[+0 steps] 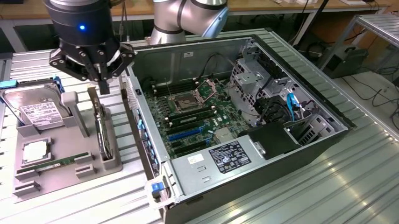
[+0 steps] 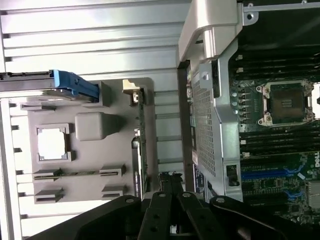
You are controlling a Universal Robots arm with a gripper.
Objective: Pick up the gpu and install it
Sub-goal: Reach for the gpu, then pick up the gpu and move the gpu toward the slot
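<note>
We see a metal slatted table point(image 1: 324, 186) holding an open desktop computer case point(image 1: 206, 49) lying on its side, with a grey parts holder point(image 1: 70, 135) beside it on the exterior view's left.

The robot arm's black gripper point(image 1: 104, 87) hangs over the holder, fingers pointing down. We see the fingers drawn close together into a narrow tip, with nothing held between them.

The gpu point(image 1: 100, 123) stands on its long edge in a slot of the holder, on the side nearest the case. The fingertips sit higher up and off to its case side, and they do not touch it. In the wrist view the gpu point(image 2: 140, 150) appears as a thin dark strip running along the holder's edge, with the gripper point(image 2: 170, 177) close to one end of it.

Other parts rest in the holder: a silver hard drive point(image 1: 36, 109) with a white label, leaning in its cradle, a square processor chip point(image 1: 36, 151), and a narrow green RAM stick point(image 1: 56, 163).

Inside the case we see the green motherboard point(image 1: 193, 121) with an open processor socket point(image 1: 187, 103).
</note>
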